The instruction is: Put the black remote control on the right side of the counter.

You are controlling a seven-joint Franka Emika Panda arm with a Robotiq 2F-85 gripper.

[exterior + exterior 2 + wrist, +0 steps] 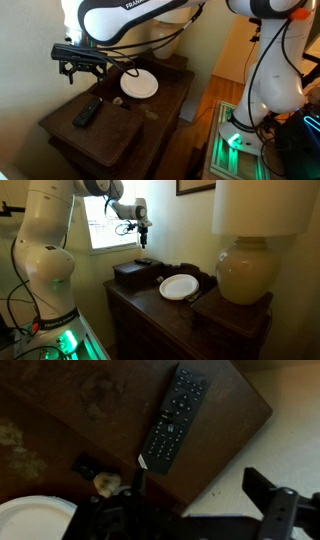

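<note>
Remote (87,113) lies flat on the raised step (108,132) at one end of the tabletop (168,100), buttons up. It isn't held; nothing touches it. In wrist view the remote (175,418) runs diagonally across the dark wood, w/ its lower end toward the camera.

Fingers (68,72) hang in the air above the step, well clear of the remote, spread apart w/ nothing between them. In wrist view one finger (268,502) shows at the bottom right, against the pale wall.

White plate (140,85) sits on the lower part of the tabletop, near the step and apart from the remote. Wrist view catches only its rim (30,520), bottom left. A small pale lump (107,482) lies betw. plate and remote; can't tell what it is.

In an exterior view a big cream lamp (245,272) stands at the far end from the step, plate (180,286) betw. them.
</note>
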